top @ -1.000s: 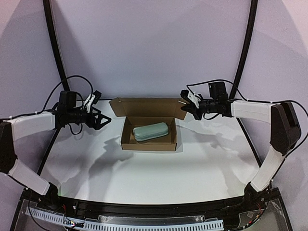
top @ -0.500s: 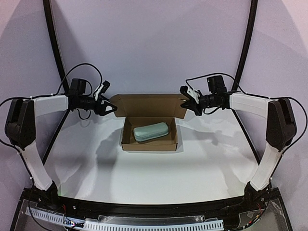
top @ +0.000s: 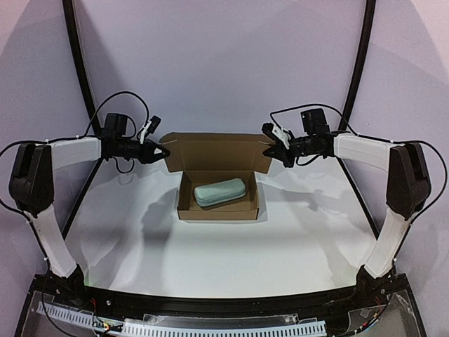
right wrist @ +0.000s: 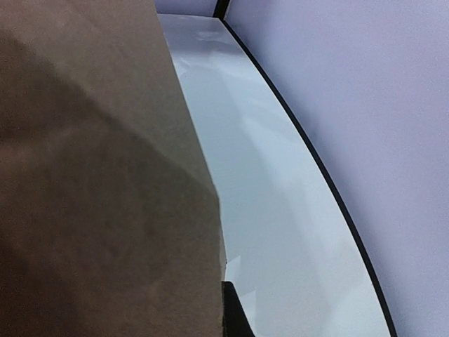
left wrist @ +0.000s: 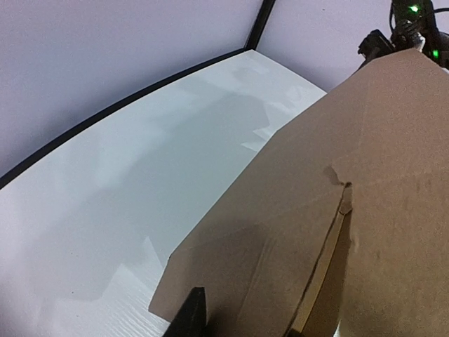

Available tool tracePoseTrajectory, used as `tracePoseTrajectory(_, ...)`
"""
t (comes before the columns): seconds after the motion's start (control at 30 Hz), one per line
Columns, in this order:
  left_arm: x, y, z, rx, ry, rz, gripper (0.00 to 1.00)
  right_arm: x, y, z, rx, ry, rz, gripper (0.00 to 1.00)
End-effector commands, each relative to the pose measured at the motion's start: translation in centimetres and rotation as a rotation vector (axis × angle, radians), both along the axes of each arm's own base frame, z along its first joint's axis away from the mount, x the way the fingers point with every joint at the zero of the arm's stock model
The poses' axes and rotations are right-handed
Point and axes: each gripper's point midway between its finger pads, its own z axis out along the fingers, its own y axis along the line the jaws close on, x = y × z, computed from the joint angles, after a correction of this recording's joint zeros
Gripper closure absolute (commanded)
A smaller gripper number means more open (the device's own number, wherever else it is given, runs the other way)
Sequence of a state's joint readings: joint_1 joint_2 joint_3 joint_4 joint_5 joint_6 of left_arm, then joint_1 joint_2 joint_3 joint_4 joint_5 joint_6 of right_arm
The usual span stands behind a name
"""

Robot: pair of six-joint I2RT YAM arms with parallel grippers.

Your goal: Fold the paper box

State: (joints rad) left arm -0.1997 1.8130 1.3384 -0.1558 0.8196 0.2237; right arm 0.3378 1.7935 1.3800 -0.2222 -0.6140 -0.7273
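The paper box (top: 217, 210), brown corrugated cardboard, sits open at mid-table with its lid (top: 217, 151) standing up at the back. A pale green case (top: 219, 191) lies inside the base. My left gripper (top: 160, 151) is at the lid's left side flap, its jaws drawn together on the flap. In the left wrist view one dark finger (left wrist: 189, 316) presses the cardboard (left wrist: 337, 210); the other is hidden behind it. My right gripper (top: 272, 149) is shut on the lid's right flap. Its wrist view shows one finger (right wrist: 235, 312) against the cardboard (right wrist: 98, 196).
The white table (top: 210, 267) ends in a black curved rim at the back and sides. Two black poles (top: 81, 70) (top: 358, 70) rise behind the arms. The right arm's wrist (left wrist: 407, 28) shows past the lid in the left wrist view.
The left arm swung in and up to the lid's left flap, and its jaws closed from wide open onto it. The right gripper rose slightly with the lid's right flap.
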Motion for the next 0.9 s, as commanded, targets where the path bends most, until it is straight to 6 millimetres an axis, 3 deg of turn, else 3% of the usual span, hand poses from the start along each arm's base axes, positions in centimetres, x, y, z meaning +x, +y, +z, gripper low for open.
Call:
tracePoseTrajectory(0.0,0.3,-1.3,0.9,0.022,-0.008,0.046,0.81,1.1,-0.2,0.0,0.013,0.038,-0.106,1.0)
tracePoseTrajectory(0.17,0.5,-2.6,0.4,0.094,-0.018,0.144,0.87,1.3,0.5,-0.2,-0.012,0.066,-0.219,1.0)
tracePoseTrajectory(0.27,0.7,-3.0,0.4,0.106,-0.017,0.204,0.99,1.1,1.3,0.0,-0.007,0.069,-0.278,1.0)
tracePoseTrajectory(0.37,0.6,-3.4,0.3,0.101,-0.008,0.249,0.99,0.6,2.1,0.2,-0.004,0.077,-0.317,1.0)
tracePoseTrajectory(0.7,0.4,-4.4,3.3,0.044,-0.001,0.376,0.99,-0.5,4.4,2.9,0.052,0.122,-0.534,1.0)
tracePoseTrajectory(0.87,-0.4,-5.5,3.0,0.043,0.012,0.363,0.99,0.4,3.6,2.7,0.127,0.194,-0.762,1.0)
